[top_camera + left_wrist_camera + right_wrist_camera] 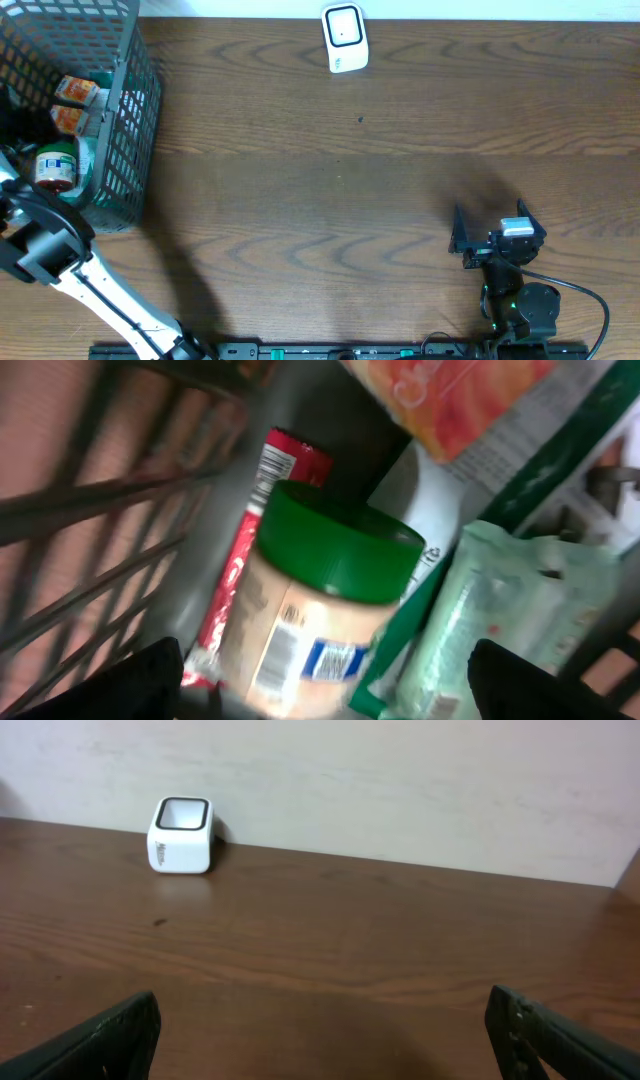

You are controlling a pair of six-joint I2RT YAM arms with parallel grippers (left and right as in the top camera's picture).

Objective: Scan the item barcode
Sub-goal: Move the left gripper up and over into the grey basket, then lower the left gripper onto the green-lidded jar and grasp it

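Left wrist view: left gripper (320, 685) with jaws spread wide on either side of a green-lidded jar (320, 610) in a wire basket (130, 130).
Nothing is gripped yet. The jar, the likely item to scan, lies tilted with its lid towards 12 o'clock. A red packet (240, 560) presses against it at 9 o'clock, a pale green pouch (490, 620) sits at 3 o'clock, and an orange box (450, 395) lies beyond at 1 o'clock. Risks: closing here could pinch a neighbour along with the jar, the smooth round body could slip or roll, and lifting could snag the basket wall. Overhead, the basket sits at the table's (350, 200) 10 o'clock, and the white scanner (345, 38) is well apart at 12 o'clock. The right gripper (320, 1035), empty with jaws apart, rests at 5 o'clock.
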